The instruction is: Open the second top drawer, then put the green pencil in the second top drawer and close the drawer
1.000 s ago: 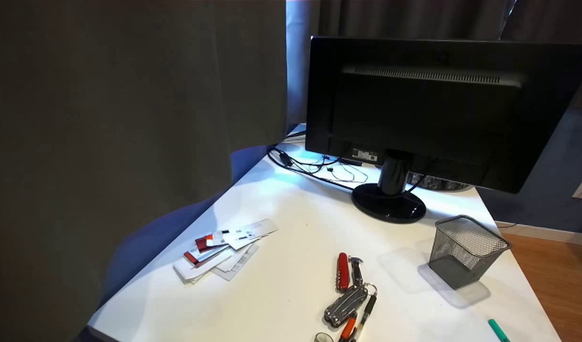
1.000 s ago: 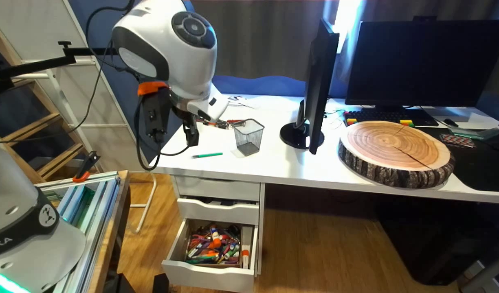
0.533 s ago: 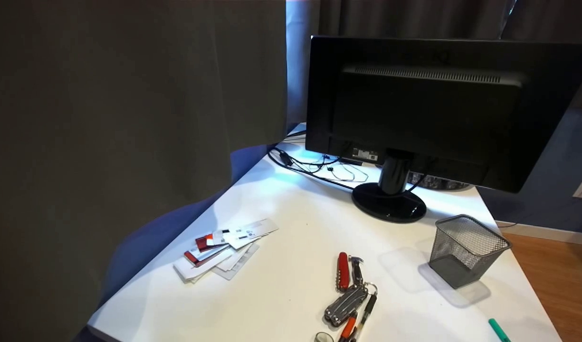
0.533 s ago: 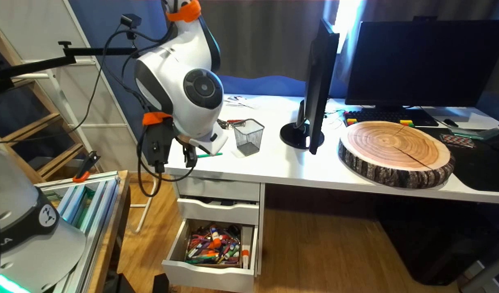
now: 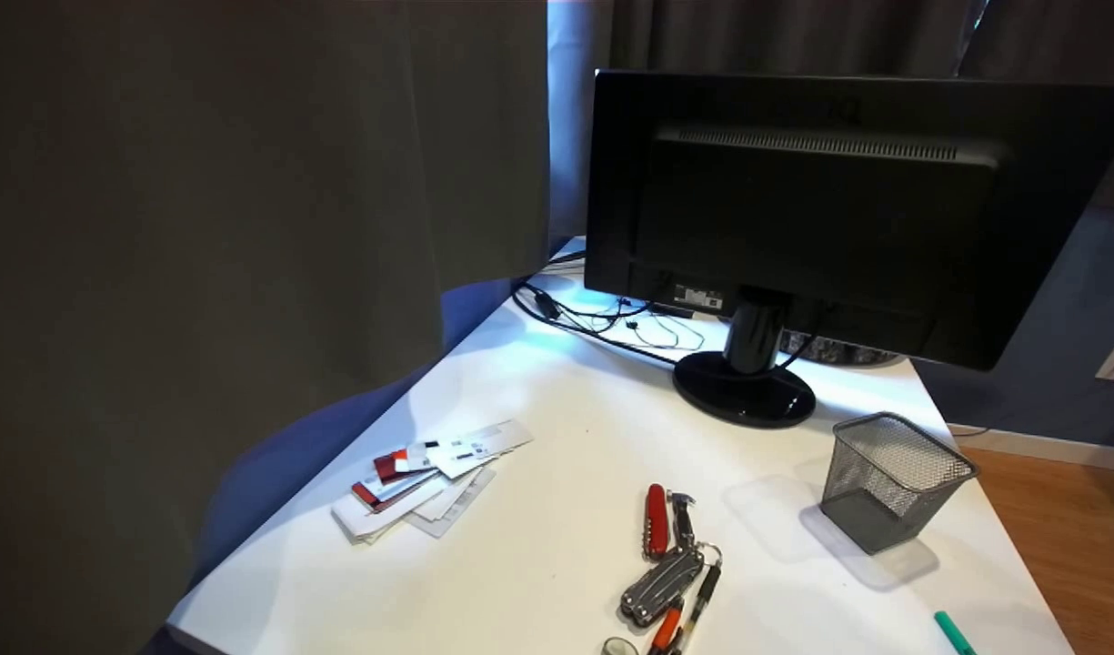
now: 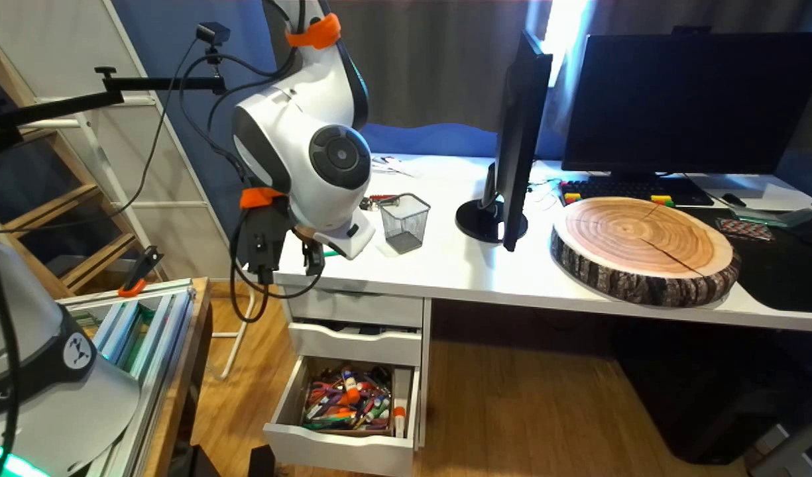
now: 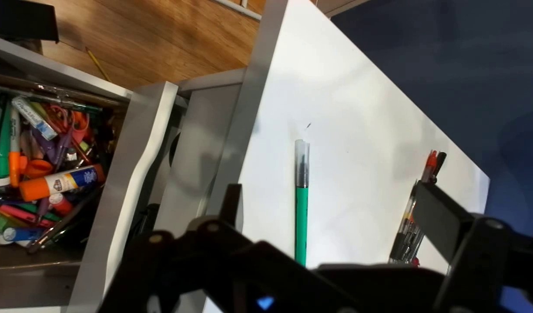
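on the white desk (image 7: 353, 187), a slim, clear-capped green pencil (image 7: 301, 208)

In the wrist view, the pencil (image 7: 301, 221) at mid-frame is bright green, smoky grey at its upper end, against a white desk (image 7: 362, 100); the gripper (image 7: 331, 200) along the bottom edge is black, and a glue stick (image 7: 62, 182) at far left shows orange, white and blue. In an exterior view, the arm (image 6: 316, 199) at upper left is white, black and orange, the second drawer (image 6: 356, 350) at lower middle white, and the disc (image 6: 631, 228) at right tan and ringed, its sides mottled dark. In an exterior view, the mesh cup (image 5: 884, 523) at right is grey-latticed and the pocketknife (image 5: 657, 523) at lower middle red.
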Robot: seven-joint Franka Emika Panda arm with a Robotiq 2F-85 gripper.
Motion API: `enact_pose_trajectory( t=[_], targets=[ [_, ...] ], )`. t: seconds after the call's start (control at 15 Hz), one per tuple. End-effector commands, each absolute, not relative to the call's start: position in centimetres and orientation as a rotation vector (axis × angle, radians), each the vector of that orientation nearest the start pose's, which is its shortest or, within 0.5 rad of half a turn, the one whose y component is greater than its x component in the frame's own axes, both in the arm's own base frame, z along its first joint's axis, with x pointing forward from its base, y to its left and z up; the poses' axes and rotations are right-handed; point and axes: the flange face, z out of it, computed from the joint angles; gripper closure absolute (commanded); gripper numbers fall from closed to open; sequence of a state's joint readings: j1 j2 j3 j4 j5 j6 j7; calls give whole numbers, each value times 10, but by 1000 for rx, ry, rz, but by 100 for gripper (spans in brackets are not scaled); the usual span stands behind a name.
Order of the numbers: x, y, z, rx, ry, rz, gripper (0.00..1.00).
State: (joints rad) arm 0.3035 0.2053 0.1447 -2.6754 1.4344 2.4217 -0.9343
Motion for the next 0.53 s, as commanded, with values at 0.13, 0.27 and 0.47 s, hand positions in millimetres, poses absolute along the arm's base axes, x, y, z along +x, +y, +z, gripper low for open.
enact_pose_trajectory(
  t=[0.13,0.27,0.47],
  targets=[
    [320,139,104,-2414,9,225,0],
    [318,126,85,-2422,-30,205,0],
    [318,118,56,-2413,-19,115,0]
  ],
)
